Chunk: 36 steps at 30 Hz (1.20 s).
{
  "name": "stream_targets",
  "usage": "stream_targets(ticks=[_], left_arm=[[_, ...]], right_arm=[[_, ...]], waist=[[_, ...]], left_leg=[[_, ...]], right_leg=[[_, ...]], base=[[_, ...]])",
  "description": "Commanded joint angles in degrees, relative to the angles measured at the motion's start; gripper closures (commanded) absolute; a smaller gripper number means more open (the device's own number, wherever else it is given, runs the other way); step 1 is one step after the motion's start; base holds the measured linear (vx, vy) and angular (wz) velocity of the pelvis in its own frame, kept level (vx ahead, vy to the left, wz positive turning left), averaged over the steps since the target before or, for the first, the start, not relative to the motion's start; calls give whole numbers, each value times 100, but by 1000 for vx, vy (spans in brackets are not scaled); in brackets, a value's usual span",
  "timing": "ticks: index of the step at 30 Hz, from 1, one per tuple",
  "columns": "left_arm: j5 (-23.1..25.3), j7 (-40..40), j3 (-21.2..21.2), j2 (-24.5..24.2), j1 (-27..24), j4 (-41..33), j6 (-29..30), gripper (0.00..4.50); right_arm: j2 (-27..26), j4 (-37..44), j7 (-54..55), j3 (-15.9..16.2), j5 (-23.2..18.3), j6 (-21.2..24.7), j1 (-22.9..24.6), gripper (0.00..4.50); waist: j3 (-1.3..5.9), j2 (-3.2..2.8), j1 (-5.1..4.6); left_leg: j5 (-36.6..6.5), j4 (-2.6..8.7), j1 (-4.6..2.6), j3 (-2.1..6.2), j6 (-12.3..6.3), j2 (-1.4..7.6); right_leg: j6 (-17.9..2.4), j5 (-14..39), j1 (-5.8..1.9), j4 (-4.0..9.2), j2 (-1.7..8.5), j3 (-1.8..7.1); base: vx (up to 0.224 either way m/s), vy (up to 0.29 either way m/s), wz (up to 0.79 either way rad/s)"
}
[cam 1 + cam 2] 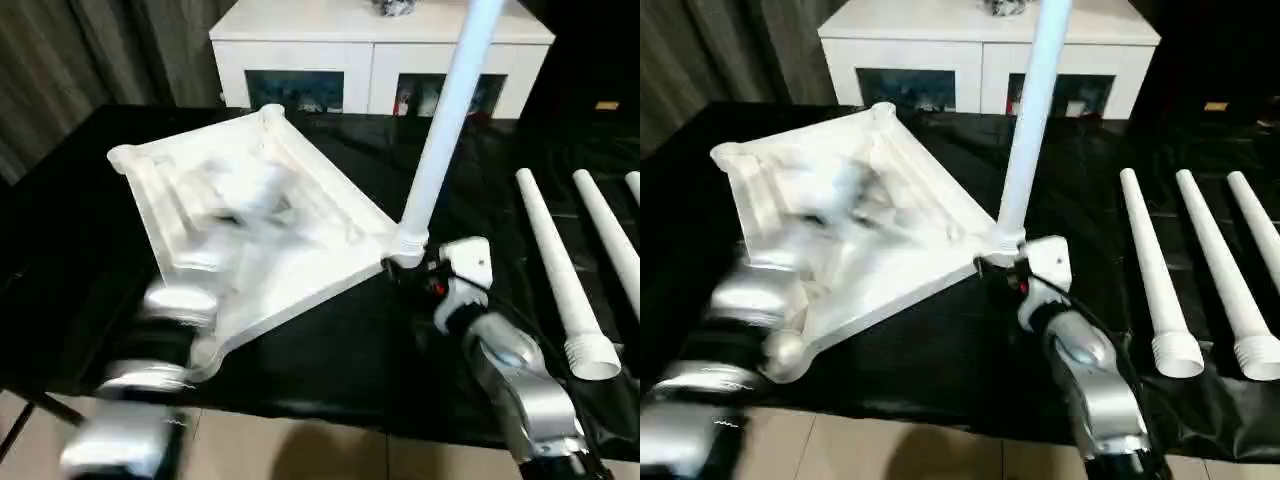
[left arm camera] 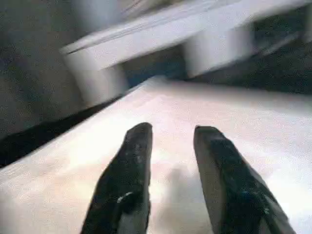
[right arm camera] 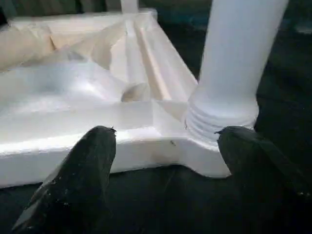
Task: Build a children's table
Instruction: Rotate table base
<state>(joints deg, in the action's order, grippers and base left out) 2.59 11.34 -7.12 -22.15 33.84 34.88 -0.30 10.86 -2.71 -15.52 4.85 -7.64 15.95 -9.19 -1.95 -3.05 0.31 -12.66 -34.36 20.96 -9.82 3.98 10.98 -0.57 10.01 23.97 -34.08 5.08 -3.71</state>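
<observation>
Standing upright in the near right corner socket of the tabletop (image 1: 270,230), one leg (image 1: 445,125) shows its threaded base just in front of the right gripper (image 3: 163,141), whose fingers spread wide and hold nothing. The tabletop lies ribbed side up on the black table (image 1: 330,350). The left gripper (image 2: 170,141) hovers over the tabletop, fingers slightly parted, empty. Spare legs (image 1: 1150,270) lie to the right.

One leg (image 1: 447,120) stands in the tabletop's (image 1: 300,240) right corner; three legs (image 1: 556,270) lie right.

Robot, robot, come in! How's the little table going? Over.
Right gripper open beside standing leg, threads showing above socket. Left gripper open over tabletop. Three spare legs waiting.
</observation>
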Motion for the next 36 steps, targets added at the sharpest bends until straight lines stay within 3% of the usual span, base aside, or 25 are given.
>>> stream_targets(ticks=[1, 3, 5, 7, 8, 11, 13, 14, 18, 21, 22, 27, 32, 34, 35, 36], left_arm=[[286, -391, -465, -465, -349, -241, 478, 264], [325, -440, -514, -552, -442, -280, 562, 246], [349, -450, -619, -676, -655, -371, 761, 234], [411, -408, -673, -849, -1030, -635, 1159, 210], [460, -381, -670, -916, -1218, -778, 1361, 202], [320, -70, -613, -931, -1485, -1053, 1721, 191], [-114, 615, -387, -863, -1839, -1659, 2198, 177], [-454, 1167, -98, -845, -2105, -2219, 2687, 159], [-1093, 2195, 734, -951, -2618, -3443, 3542, 132], [-1284, 2479, 1046, -898, -2698, -3733, 3716, 116], [-1297, 2560, 1123, -817, -2690, -3795, 3782, 116], [-1035, 2506, 1430, -382, -2385, -3518, 3701, 72], [-473, 1699, 1727, 408, -1426, -2146, 2599, 21], [-428, 1615, 1810, 511, -1256, -1935, 2463, 9], [-395, 1556, 1892, 673, -1049, -1682, 2305, 9], [-391, 1541, 1926, 764, -946, -1560, 2243, 9]], right_arm=[[31, -353, 272, -28, 297, 321, -111, 77], [34, -422, 331, -12, 354, 349, -146, 77], [25, -580, 382, 13, 406, 391, -231, 77], [49, -743, 359, 93, 435, 500, -331, 77], [64, -805, 292, 149, 432, 553, -366, 77], [53, -895, 227, 189, 427, 582, -420, 77], [12, -983, 221, 188, 451, 604, -497, 77], [-20, -1039, 214, 179, 480, 618, -555, 77], [-26, -1098, 196, 180, 476, 630, -662, 77], [3, -1089, 193, 158, 450, 649, -699, 77], [15, -1091, 195, 137, 442, 649, -713, 77], [49, -972, 249, -3, 427, 718, -702, 77], [92, -579, 468, -239, 440, 899, -610, 77], [102, -518, 535, -296, 448, 925, -606, 77], [118, -436, 641, -374, 475, 958, -605, 77], [125, -402, 701, -421, 485, 981, -612, 77]], waist=[[337, 5, 17], [338, -28, -2], [326, -17, 56], [319, -14, 98], [311, -30, 129], [299, -7, 166], [307, -2, 188], [291, 3, 194], [283, 1, 185], [271, -2, 194], [267, -35, 182], [276, 12, 155], [301, -2, 142], [313, -21, 153], [318, 11, 145], [325, -56, 148]], left_leg=[[-500, 415, -5, 60, -208, 122], [-380, 393, -56, 41, -217, 116], [-325, 388, -83, 12, -280, 124], [-406, 410, -52, 20, -287, 143], [-512, 402, -100, -2, -267, 153], [-664, 424, -88, -7, -180, 148], [-651, 441, -70, 8, -106, 169], [-746, 442, -86, -10, -87, 164], [-833, 449, -60, -12, -54, 147], [-877, 448, -84, -24, -53, 139], [-884, 454, -87, -23, -27, 137], [-775, 436, -48, -15, -21, 112], [-764, 410, -48, 2, -63, 93], [-793, 407, -62, 9, -41, 98], [-734, 402, -40, 10, -48, 88], [-681, 398, -40, 20, -28, 91]], right_leg=[[-1032, 350, -365, 284, 206, 182], [-1186, 127, -326, 282, 191, 186], [-1357, -138, -294, 260, 174, 190], [-1364, -23, -324, 241, 206, 191], [-1343, 53, -278, 258, 207, 201], [-1299, 222, -291, 270, 221, 216], [-1338, 282, -309, 249, 259, 225], [-1347, 377, -275, 269, 237, 229], [-1352, 414, -289, 256, 227, 232], [-1313, 482, -280, 280, 206, 234], [-1294, 485, -283, 288, 201, 235], [-1211, 433, -343, 290, 196, 239], [-1054, 607, -358, 338, 194, 238], [-1033, 629, -357, 336, 200, 233], [-1019, 576, -370, 338, 192, 231], [-1044, 503, -373, 318, 204, 229]], base=[[0, 0, 0], [0, 0, 0], [0, 0, 0], [0, 0, 0], [0, 0, 0], [0, 0, 0], [0, 0, 0], [0, 0, 0], [0, 0, 0], [0, 0, 0], [0, 0, 0], [0, 0, 0], [0, 0, 0], [0, 0, 0], [0, 0, 0], [0, 0, 0]])
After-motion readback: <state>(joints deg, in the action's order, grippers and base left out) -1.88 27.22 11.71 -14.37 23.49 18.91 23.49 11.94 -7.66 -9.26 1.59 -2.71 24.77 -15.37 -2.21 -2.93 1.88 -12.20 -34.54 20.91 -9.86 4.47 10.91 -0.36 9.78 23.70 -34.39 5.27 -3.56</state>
